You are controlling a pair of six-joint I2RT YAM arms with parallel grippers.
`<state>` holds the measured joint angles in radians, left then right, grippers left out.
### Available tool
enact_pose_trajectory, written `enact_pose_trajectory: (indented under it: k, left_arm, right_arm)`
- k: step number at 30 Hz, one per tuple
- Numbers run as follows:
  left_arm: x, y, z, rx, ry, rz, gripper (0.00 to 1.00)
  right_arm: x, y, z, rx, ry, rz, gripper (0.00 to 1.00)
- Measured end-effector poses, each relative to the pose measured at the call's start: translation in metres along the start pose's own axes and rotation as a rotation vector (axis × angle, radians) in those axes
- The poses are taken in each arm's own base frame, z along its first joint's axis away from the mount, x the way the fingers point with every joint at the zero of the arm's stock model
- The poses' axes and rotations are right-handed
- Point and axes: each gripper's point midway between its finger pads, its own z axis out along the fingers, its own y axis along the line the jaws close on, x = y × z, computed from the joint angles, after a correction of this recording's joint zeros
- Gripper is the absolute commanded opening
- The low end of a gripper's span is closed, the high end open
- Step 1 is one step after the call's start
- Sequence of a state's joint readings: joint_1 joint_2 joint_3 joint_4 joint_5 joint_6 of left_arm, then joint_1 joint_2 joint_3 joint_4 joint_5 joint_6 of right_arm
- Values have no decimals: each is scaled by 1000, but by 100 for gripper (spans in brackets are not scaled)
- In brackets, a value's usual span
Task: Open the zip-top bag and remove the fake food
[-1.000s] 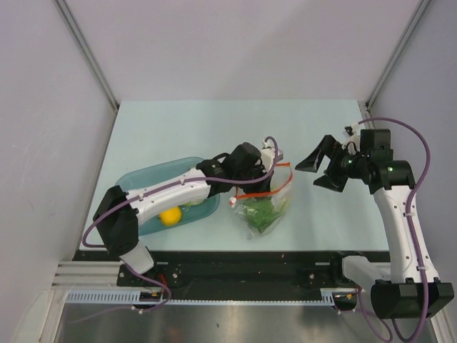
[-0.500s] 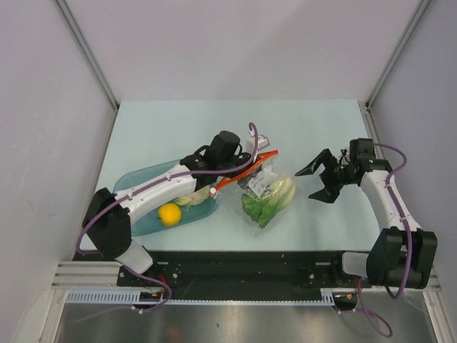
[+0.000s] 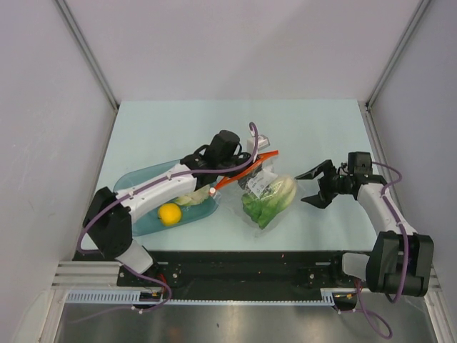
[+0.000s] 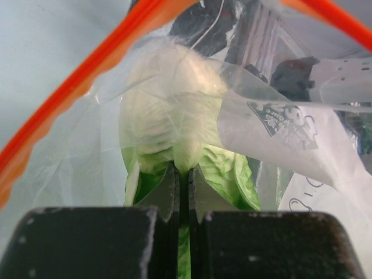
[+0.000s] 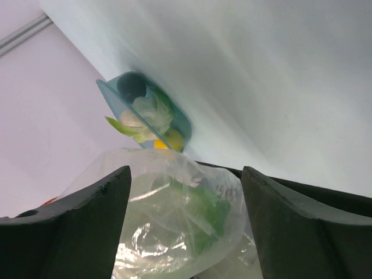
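The zip-top bag (image 3: pixel 268 193) lies right of centre, its red-orange zip strip (image 3: pixel 239 173) spread open toward my left arm. In the left wrist view the strip (image 4: pixel 87 75) arcs around the camera's view into the bag. My left gripper (image 4: pixel 183 170) is shut on the lettuce (image 4: pixel 168 110) inside the bag; green leaf shows between its fingers. In the top view that gripper (image 3: pixel 255 168) sits at the bag's mouth. My right gripper (image 3: pixel 308 188) is open just right of the bag's closed end. In the right wrist view the bag (image 5: pixel 174 221) lies between its fingers (image 5: pixel 87 232), apart from both.
A teal tray (image 3: pixel 139 218) left of the bag holds a yellow fruit (image 3: pixel 169 213) and a white cauliflower (image 3: pixel 189 199). The right wrist view shows the tray (image 5: pixel 180 119) beyond the bag, with a dark piece (image 5: pixel 131 86) in it. The table's near edge runs just below.
My left gripper first rose a little with the bag and lettuce. My right arm came down toward the bag's closed end, and its jaws narrowed a little.
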<state>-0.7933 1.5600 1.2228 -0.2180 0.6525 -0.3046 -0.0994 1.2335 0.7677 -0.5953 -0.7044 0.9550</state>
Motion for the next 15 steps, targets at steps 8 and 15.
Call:
enact_pose_trajectory:
  k: [8, 15]
  left_arm:
    - [6, 9, 6, -9, 21, -21, 0]
    - [7, 8, 6, -3, 27, -31, 0]
  right_arm:
    - [16, 11, 2, -39, -10, 62, 66]
    - [26, 20, 13, -41, -21, 77, 23]
